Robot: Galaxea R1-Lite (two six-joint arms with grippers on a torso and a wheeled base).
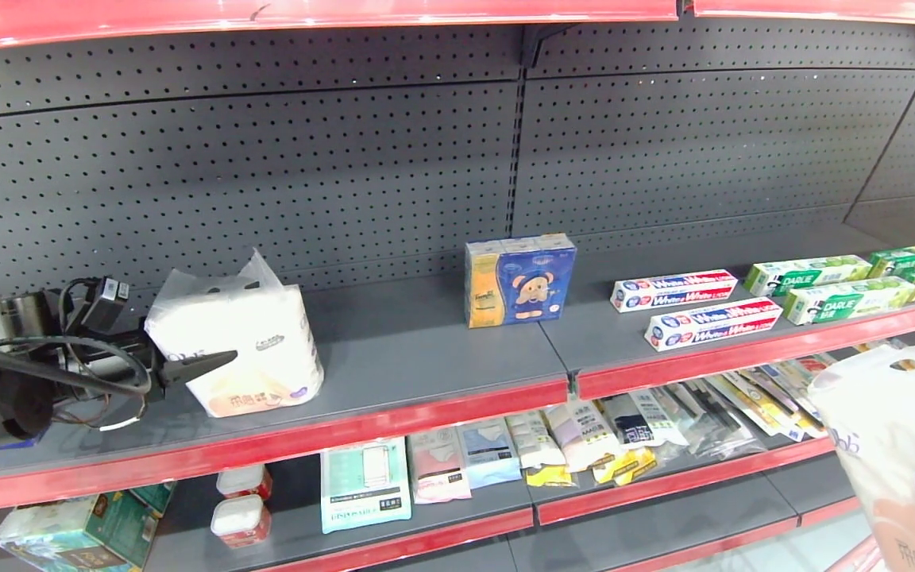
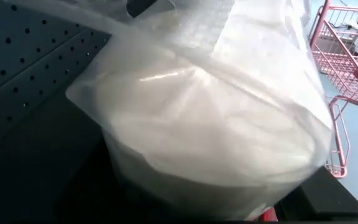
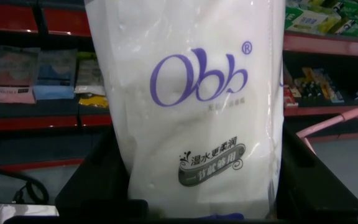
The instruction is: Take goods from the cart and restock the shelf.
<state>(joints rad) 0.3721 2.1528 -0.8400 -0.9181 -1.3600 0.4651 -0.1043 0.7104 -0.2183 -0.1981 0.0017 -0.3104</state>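
the tissue pack (image 1: pixel 255 338) is white, the shelf (image 1: pixel 418 349) grey and red-edged.

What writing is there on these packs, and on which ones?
Print is located, not read off.
Raised tissue pack, in the right gripper: big purple brand word, dark label with small script.
Red-and-blue toothpaste boxes: brand words in blue.
Green toothpaste boxes: white brand word.
Shelved tissue pack: too small.
Lower-shelf packets: too small.
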